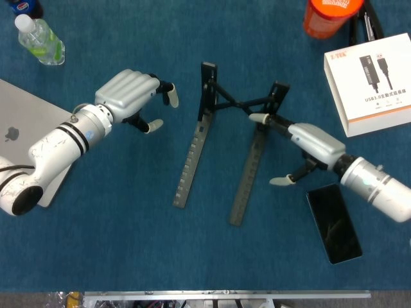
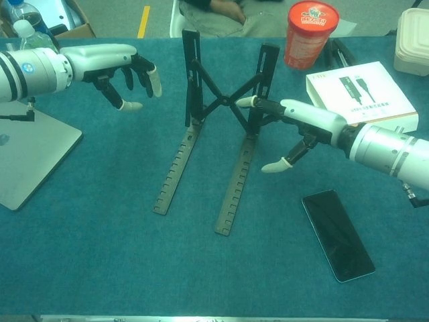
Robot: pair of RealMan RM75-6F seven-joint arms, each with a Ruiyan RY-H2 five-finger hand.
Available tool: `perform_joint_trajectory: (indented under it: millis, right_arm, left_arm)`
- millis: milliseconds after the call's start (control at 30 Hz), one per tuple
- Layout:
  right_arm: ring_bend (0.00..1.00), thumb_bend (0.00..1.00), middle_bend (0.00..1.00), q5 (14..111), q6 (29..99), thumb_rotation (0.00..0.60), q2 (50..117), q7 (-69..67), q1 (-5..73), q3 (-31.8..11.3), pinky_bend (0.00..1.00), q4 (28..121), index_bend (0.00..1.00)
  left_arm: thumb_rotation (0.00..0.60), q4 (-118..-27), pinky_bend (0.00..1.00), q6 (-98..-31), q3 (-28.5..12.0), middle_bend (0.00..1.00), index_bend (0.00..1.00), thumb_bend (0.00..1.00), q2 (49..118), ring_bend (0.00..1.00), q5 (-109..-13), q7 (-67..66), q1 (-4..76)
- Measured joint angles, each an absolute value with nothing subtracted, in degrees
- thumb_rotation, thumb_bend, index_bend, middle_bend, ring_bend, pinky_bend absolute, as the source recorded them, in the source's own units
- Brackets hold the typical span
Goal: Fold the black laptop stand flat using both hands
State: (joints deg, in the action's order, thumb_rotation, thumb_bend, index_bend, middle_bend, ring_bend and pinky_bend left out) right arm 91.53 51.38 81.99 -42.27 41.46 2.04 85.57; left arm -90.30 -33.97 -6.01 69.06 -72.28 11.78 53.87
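The black laptop stand [image 1: 221, 138] [image 2: 214, 127] stands unfolded mid-table, with two notched rails on the cloth and two uprights joined by crossed struts. My left hand [image 1: 133, 96] [image 2: 117, 64] hovers to the left of the left upright, fingers curled downward and apart, holding nothing. My right hand [image 1: 302, 144] [image 2: 295, 124] reaches in from the right; a fingertip [image 1: 257, 118] [image 2: 242, 101] touches the right upright, the thumb is spread low, and nothing is gripped.
A silver laptop [image 1: 29, 131] lies at the left edge and a water bottle [image 1: 40, 40] at the far left. A black phone [image 1: 332, 222] lies near my right forearm. A white USB box [image 1: 372, 76] and an orange cup [image 2: 311, 23] sit at the far right.
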Motion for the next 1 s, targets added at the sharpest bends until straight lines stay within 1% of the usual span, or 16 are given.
perform_joint_trajectory:
  millis: [267,567,1000]
  right_arm:
    - [0.0,0.09,0.05,91.07,49.8,0.6,84.81,-42.66,43.1,1.03,0.14,85.39,0.0]
    - [0.0,0.09,0.05,88.37,45.68,0.6,89.61,-42.75,46.3,-1.69,0.14,83.43,0.0]
    - [0.0,0.1,0.05,83.51,41.17,0.6,96.49,-43.43,50.0,-5.87,0.14,76.2,0.0]
  left_arm:
    - [0.6,-91.07,0.34,-34.2,-6.18,0.37,0.35,0.33,68.0,0.27,-72.08,11.2,53.5]
    - [0.6,-92.62,0.34,-34.68,-6.58,0.37,0.35,0.33,66.4,0.27,-71.67,10.18,53.17]
    - [0.6,-93.8,0.34,-35.09,-6.89,0.37,0.35,0.33,65.1,0.27,-71.2,9.46,52.59]
